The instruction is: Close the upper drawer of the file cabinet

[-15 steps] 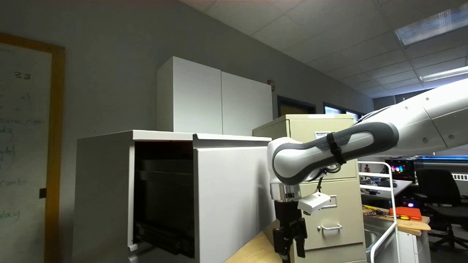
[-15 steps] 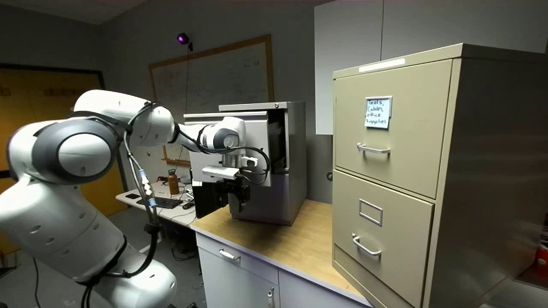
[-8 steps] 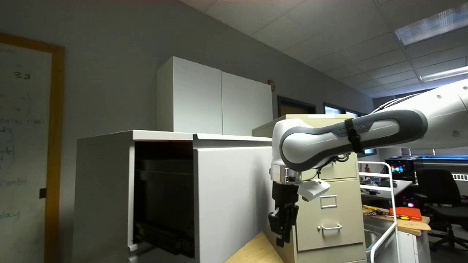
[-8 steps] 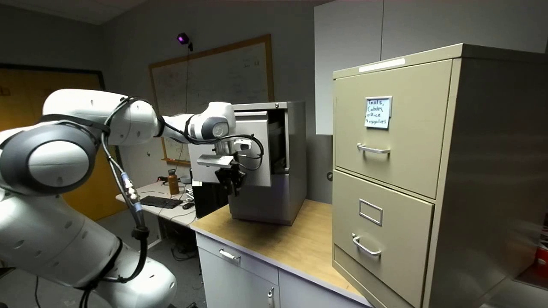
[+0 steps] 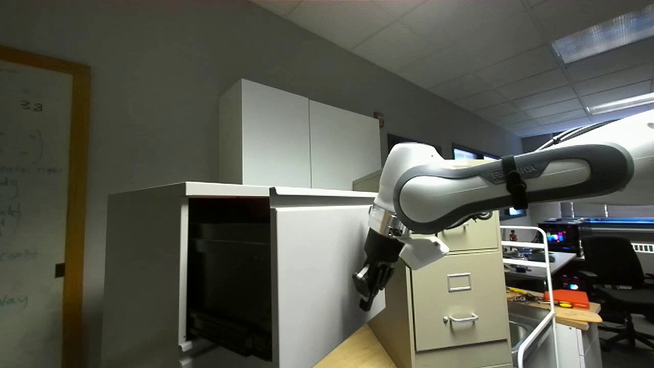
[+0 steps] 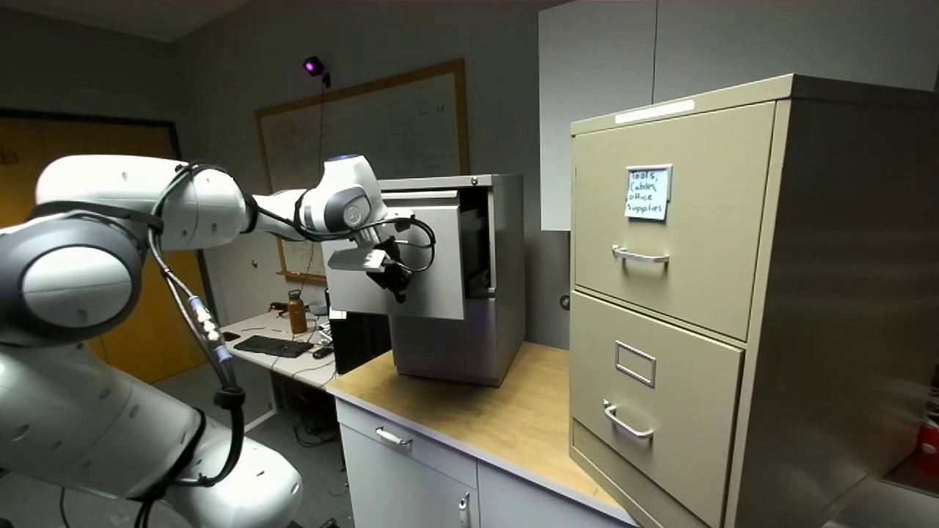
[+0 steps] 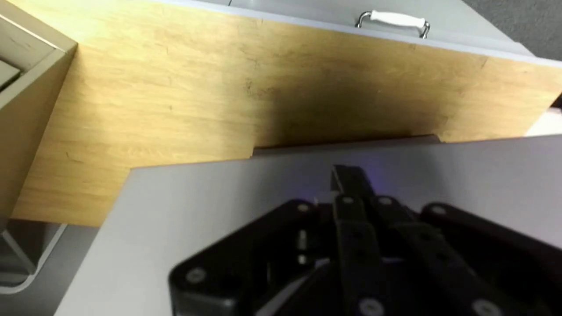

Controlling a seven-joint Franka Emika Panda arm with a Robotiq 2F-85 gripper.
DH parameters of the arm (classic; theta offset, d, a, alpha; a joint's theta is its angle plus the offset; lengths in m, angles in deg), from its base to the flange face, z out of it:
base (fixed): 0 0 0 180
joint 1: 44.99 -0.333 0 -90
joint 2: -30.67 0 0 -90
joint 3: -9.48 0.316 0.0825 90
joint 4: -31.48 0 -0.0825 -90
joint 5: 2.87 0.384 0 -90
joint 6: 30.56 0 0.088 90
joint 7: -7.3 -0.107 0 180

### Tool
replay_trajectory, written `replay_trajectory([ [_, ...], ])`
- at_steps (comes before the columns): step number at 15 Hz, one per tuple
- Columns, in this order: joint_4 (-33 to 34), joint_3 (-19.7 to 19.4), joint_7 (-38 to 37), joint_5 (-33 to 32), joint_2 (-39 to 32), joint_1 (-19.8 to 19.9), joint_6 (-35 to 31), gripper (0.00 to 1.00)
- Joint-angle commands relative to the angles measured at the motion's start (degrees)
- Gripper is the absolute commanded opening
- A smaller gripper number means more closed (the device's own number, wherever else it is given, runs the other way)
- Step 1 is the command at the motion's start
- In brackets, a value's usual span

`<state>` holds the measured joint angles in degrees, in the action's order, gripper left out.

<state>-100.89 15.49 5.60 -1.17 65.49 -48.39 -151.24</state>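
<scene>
The file cabinet [image 5: 143, 276] is a light-grey metal box on a wooden counter. Its upper drawer [image 5: 317, 266] stands pulled out, with the dark inside showing behind the flat grey front; an exterior view also shows that drawer front [image 6: 440, 271]. My gripper [image 5: 366, 304] is tilted, fingertips pointing down toward the lower part of this front. In the wrist view the black fingers [image 7: 351, 177] meet with nothing between them, and the grey front panel [image 7: 175, 206] lies behind them. Whether the tips touch the panel I cannot tell.
The wooden counter [image 6: 535, 418] runs below, with white drawers and a handle [image 7: 397, 19] along its front. A beige cabinet [image 6: 675, 293] with metal handles stands beside the grey one. A white two-door cupboard [image 5: 306, 143] hangs on the wall.
My gripper has risen and shut. The wrist has tilted, so the fingertips now angle toward the drawer front, while the forearm has drawn back. The upper drawer has stayed where it was.
</scene>
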Motion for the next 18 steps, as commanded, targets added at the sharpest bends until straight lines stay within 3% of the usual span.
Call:
replay_trajectory([
  [1,1.9,1.8,-2.7,-1.9,0.1,0.3,-3.4,0.0],
  [7,10.1,3.0,-2.8,-3.7,-5.9,0.4,-2.6,0.0],
  [18,36.0,3.0,-2.3,-6.5,-30.8,-0.6,1.1,0.0],
])
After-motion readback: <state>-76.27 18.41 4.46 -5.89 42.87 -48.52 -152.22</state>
